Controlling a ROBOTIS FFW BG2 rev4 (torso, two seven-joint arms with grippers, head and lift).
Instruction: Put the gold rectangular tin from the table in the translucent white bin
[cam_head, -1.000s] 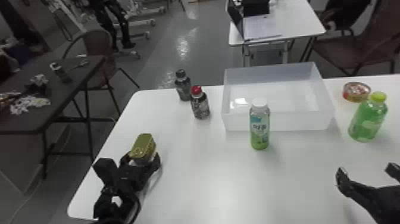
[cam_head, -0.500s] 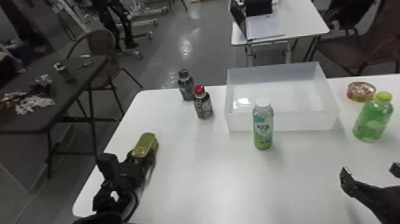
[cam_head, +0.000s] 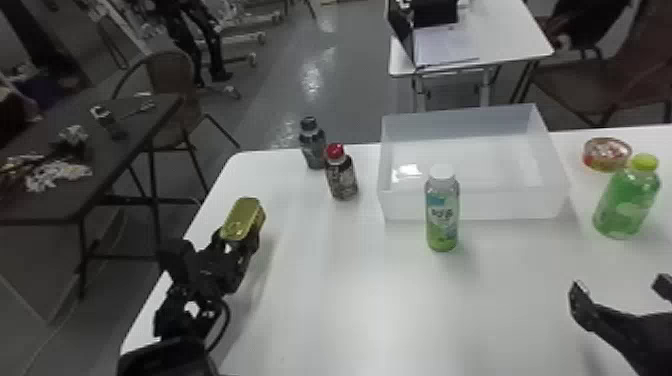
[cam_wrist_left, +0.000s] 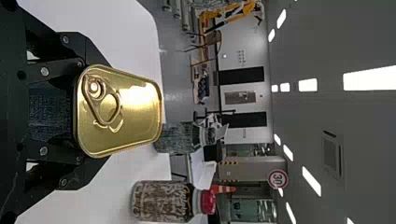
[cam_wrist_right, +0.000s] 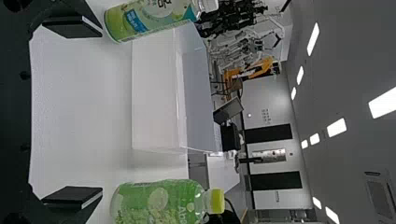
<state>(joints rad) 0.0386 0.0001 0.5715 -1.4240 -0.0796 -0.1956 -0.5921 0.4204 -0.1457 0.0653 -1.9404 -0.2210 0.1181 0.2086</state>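
Note:
In the head view my left gripper is over the table's left part, shut on the gold rectangular tin, which sits tilted above the surface. The left wrist view has my left gripper with fingers at both sides of the tin, its pull-ring lid facing the camera. The translucent white bin stands at the table's far side, right of centre. Over the right front part, my right gripper is parked open; in the right wrist view a wide gap separates this gripper's fingers.
A green-and-white bottle stands just in front of the bin. Left of the bin are a red-capped bottle and a dark bottle. A green bottle and a round tin are on its right.
My left gripper and the gold tin have risen and moved a little away from the robot, with a shadow now on the table beside them. My right gripper stays open.

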